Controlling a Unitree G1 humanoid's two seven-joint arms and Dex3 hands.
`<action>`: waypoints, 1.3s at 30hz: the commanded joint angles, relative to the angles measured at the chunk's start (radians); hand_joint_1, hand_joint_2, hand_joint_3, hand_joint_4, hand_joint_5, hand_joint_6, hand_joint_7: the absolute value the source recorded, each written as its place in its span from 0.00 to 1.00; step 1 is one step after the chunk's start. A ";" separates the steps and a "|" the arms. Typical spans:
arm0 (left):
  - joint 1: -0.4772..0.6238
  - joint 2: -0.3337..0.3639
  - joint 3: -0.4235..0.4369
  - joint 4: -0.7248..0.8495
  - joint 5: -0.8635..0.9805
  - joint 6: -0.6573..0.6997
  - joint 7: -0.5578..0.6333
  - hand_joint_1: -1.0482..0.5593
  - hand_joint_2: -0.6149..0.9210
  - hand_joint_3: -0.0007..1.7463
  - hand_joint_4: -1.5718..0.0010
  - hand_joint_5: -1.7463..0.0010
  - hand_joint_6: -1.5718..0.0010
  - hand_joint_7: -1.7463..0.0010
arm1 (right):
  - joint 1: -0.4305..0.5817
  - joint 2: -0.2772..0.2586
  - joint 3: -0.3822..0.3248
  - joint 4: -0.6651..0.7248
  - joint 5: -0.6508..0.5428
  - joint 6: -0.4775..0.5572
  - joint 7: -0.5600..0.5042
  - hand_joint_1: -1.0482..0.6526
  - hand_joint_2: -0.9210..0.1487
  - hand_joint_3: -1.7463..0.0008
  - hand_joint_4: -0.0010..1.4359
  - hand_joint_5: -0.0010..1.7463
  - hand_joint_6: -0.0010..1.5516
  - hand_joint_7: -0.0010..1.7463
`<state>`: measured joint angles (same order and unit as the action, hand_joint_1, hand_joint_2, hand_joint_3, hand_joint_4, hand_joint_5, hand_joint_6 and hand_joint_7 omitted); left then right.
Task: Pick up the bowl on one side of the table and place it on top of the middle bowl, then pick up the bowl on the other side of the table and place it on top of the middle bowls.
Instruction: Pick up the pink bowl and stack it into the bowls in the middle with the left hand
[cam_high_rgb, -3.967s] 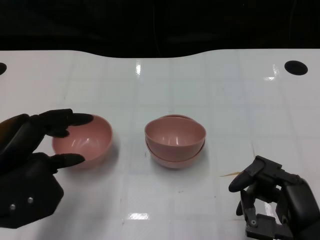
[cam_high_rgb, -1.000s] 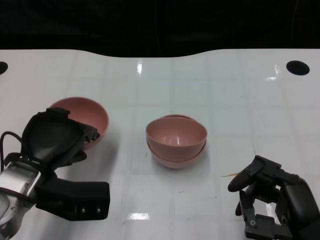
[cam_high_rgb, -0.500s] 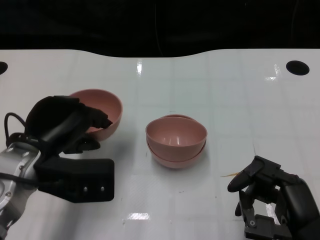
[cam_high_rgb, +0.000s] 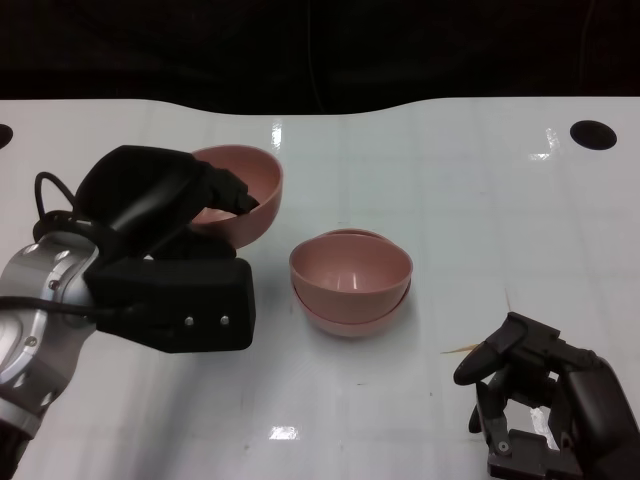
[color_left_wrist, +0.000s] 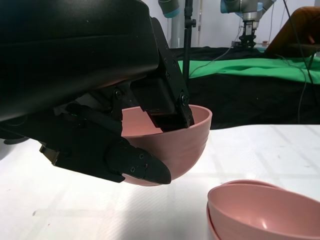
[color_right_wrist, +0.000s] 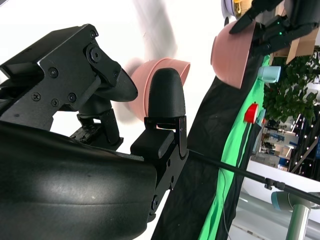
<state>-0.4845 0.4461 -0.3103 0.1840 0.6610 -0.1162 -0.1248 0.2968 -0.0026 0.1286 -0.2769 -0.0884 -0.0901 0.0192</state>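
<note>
Left hand: the left hand (cam_high_rgb: 165, 215) grips a pink bowl (cam_high_rgb: 245, 200) by its rim, fingers (color_left_wrist: 165, 102) hooked inside, another finger pressed under the outer wall. Bowl clear of the table (cam_high_rgb: 450, 200), tipped slightly.
Left hand pose: silver forearm (cam_high_rgb: 35, 330) comes in from the lower left of the head view, black wrist block below the hand; hand turned so its back faces the camera.
Held bowl position: up and to the left of the middle stack, close beside it, not touching; not yet over it.
Middle stack: two pink bowls nested (cam_high_rgb: 350, 280), upright, near table centre. Left wrist view shows the stack (color_left_wrist: 265, 210) lower than the held bowl (color_left_wrist: 185, 145) and apart from it.
Right hand: the right hand (cam_high_rgb: 545, 400) sits low at the lower right of the head view, fingers curled inward, nothing in them; well apart from the stack.
Right wrist view: own fingers (color_right_wrist: 165, 100) in front; a blurred pink bowl shape behind them; the held bowl (color_right_wrist: 235, 52) seen far off in dark fingers.
Writing: none readable on bowls, hands or table.
Table: white, glossy, with a dark round hole (cam_high_rgb: 592, 134) near the far right corner.
</note>
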 joint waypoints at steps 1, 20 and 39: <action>-0.026 -0.011 -0.004 -0.001 -0.011 -0.006 -0.019 0.42 0.98 0.00 0.42 0.28 0.28 1.00 | 0.003 -0.001 0.000 0.005 0.010 -0.007 0.003 0.61 0.43 0.29 0.56 0.91 0.47 0.78; -0.111 -0.106 -0.025 0.083 -0.086 -0.119 -0.056 0.40 0.99 0.00 0.48 0.25 0.28 1.00 | 0.000 -0.003 0.004 0.018 0.012 -0.007 0.008 0.61 0.42 0.31 0.55 0.91 0.48 0.78; -0.142 -0.128 -0.035 0.129 -0.171 -0.212 -0.155 0.41 0.99 0.00 0.42 0.34 0.28 1.00 | -0.002 -0.005 0.007 0.028 0.003 -0.019 0.008 0.60 0.40 0.33 0.56 0.90 0.48 0.77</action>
<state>-0.6025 0.3083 -0.3465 0.3058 0.5004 -0.3194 -0.2644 0.2956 -0.0028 0.1380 -0.2533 -0.0881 -0.0919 0.0274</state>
